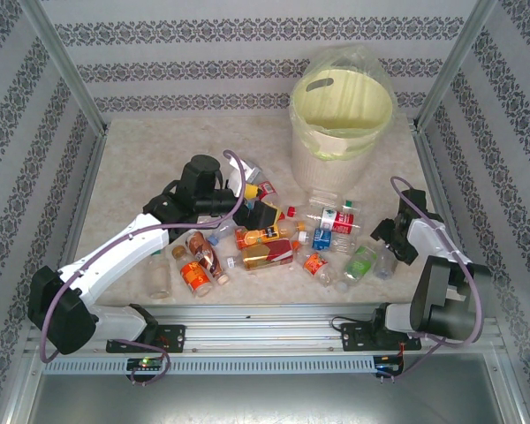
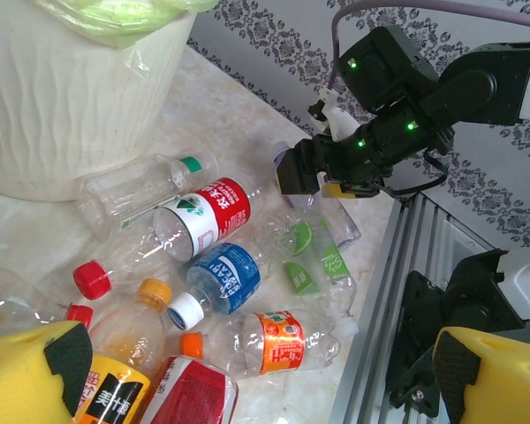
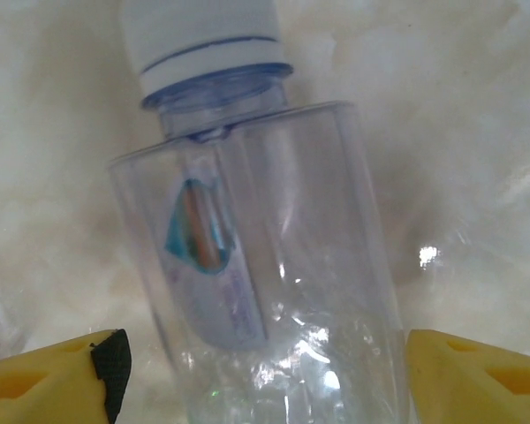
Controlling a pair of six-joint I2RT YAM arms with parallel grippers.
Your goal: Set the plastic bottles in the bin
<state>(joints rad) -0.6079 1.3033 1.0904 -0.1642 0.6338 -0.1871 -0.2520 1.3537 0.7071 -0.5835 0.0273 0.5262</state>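
Nearest, the right gripper stands open astride a clear bottle with a white cap, its pads not touching the sides. The left gripper gapes wide and empty over the bottles, which lie scattered in front of the cream bin, with red, blue, green and orange labels.

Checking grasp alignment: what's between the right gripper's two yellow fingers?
A clear plastic bottle with a white cap, roughly centred between the fingers; the right wrist view shows it.
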